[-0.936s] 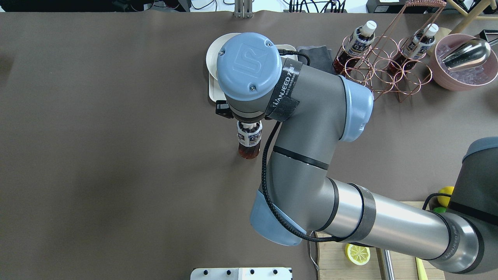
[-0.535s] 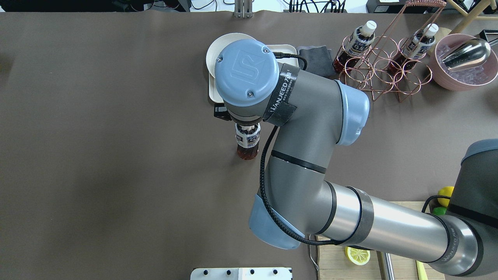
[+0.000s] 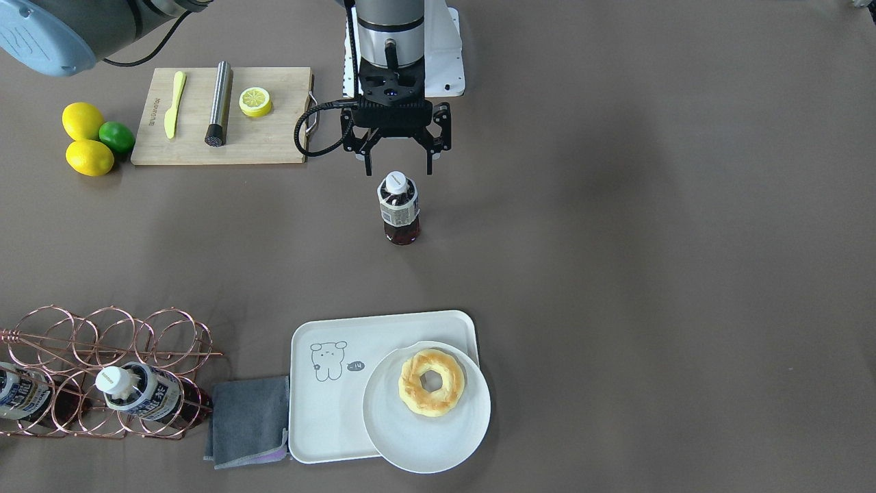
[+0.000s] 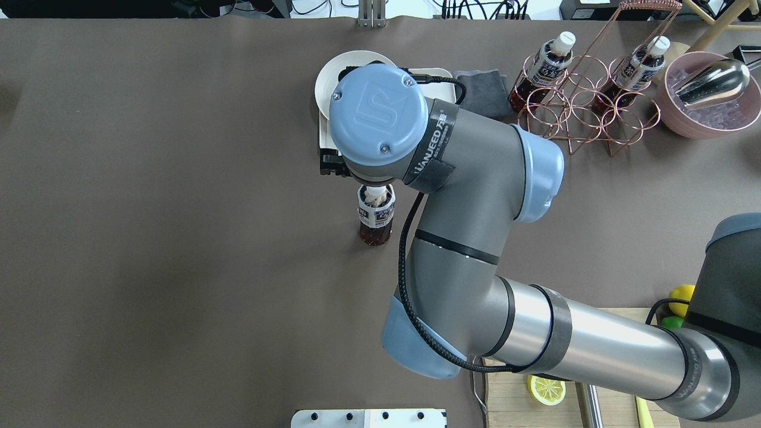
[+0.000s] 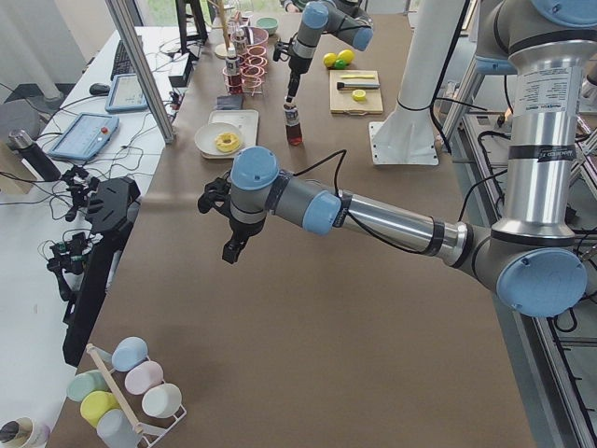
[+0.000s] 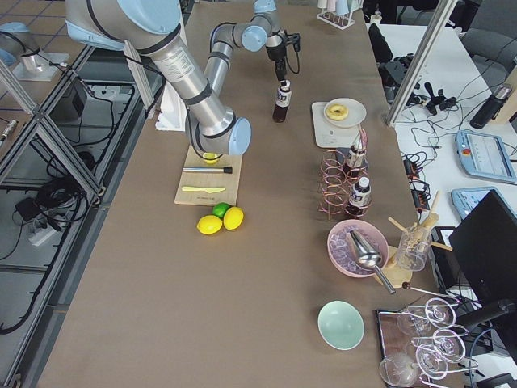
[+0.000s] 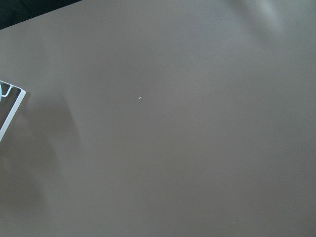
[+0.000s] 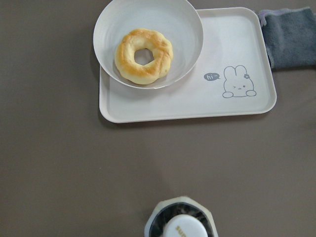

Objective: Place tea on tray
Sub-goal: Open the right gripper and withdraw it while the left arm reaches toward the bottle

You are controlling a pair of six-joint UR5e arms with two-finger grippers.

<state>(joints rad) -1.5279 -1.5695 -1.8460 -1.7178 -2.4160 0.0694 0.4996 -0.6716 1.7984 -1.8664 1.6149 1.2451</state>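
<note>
The tea, a small bottle of dark red-brown drink with a white cap, stands upright on the brown table; it also shows in the overhead view and, cap only, at the bottom of the right wrist view. My right gripper is open just above its cap, jaws spread to either side and not touching it. The white tray with the small animal drawing lies apart from the bottle, on the operators' side. My left gripper shows only in the exterior left view, over bare table; I cannot tell whether it is open or closed.
A round white plate with a donut overlaps the tray. A grey cloth and a copper wire rack with two alike bottles lie beside it. A cutting board, lemons and a pink bowl stand elsewhere.
The right wrist and bottle have barely moved in the overhead view. The fingers that were around the bottle's cap have come off it, and the white cap now shows.
</note>
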